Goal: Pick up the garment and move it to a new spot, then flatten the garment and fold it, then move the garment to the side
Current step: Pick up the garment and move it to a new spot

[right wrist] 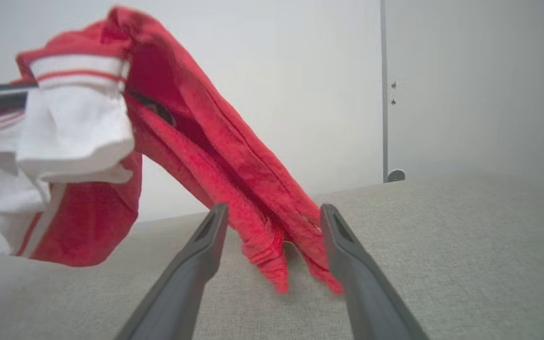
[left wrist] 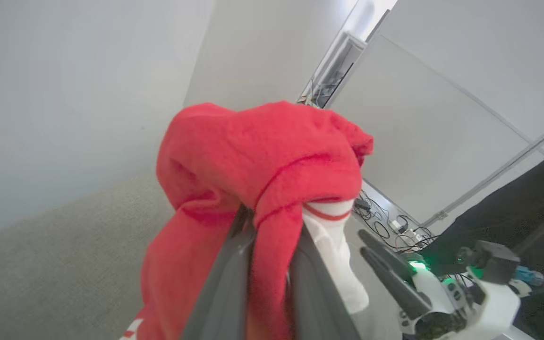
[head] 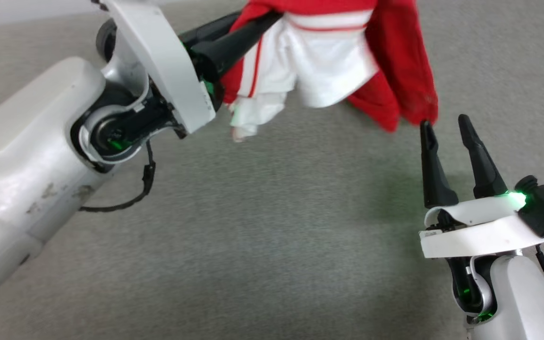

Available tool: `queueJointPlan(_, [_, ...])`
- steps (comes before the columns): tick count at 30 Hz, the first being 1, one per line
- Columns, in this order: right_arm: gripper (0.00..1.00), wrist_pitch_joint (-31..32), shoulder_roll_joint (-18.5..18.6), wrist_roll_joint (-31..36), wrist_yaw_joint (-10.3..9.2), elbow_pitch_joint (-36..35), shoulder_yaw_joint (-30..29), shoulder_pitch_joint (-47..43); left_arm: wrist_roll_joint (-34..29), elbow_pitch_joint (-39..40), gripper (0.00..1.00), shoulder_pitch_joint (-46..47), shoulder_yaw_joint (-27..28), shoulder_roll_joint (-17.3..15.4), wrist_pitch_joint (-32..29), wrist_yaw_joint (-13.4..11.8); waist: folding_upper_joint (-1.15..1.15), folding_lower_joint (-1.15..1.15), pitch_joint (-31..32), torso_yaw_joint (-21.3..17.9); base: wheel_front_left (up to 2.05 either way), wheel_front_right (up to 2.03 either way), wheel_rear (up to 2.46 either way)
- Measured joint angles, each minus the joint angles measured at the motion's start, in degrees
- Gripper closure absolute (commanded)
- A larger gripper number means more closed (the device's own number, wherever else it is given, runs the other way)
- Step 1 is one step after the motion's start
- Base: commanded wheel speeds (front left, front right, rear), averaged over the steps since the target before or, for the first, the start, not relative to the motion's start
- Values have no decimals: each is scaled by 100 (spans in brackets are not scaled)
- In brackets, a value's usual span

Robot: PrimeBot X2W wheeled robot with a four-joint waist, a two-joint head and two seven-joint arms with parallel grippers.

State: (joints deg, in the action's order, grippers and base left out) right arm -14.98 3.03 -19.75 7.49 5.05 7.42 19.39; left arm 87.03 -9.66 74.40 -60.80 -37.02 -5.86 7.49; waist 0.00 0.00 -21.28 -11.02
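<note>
Red-white garment (head: 395, 56) hangs bunched over the far grey surface (head: 272, 236), left gripper (head: 262, 21) clamped on its top. Soft, light, floppy; best grabbed at the dangling right hem (head: 413, 115), near the right gripper (head: 444, 122), jaws wide apart.

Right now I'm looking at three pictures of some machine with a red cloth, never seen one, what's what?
It is a two-armed robot seen through its own cameras. One picture looks down from its head; the other two look along each gripper from the wrist. The left gripper is shut on the garment, a red jersey with white sleeves, bunched up above the grey surface. The right gripper is open and holds nothing; in its wrist view a red tail of the garment hangs between its fingers.
</note>
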Motion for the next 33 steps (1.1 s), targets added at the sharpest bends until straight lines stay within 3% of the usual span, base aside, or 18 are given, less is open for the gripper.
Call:
queueJointPlan(8, [0,-1,0,-257,0,-180,-9,-4,-63,-1433,100,-214,-392,138,-224,0,0,0,-305,-501,0,0,0])
queueJointPlan(15, [0,-1,0,-431,0,-291,15,-1,-247,-2223,100,-220,-834,172,-702,0,0,0,-592,-790,0,0,0])
queueJointPlan(25, [0,-9,-1,-566,0,-359,142,73,-1227,-2301,100,-13,-1059,63,-1502,56,0,0,-888,-1055,0,0,0])
queueJointPlan(30, [0,-9,-1,-516,0,-349,130,88,-1450,-2190,100,-50,-1058,21,-1477,48,0,0,-895,-1100,0,0,0])
queueJointPlan(31, [0,-9,-2,-471,0,-332,126,87,-1450,-2181,76,-67,-1066,32,-1414,40,0,0,-879,-1089,0,0,0])
queueJointPlan(33, [0,-10,-3,-365,0,-281,124,87,-1477,-2165,14,-99,-1105,75,-1228,29,0,0,-834,-1048,0,0,0])
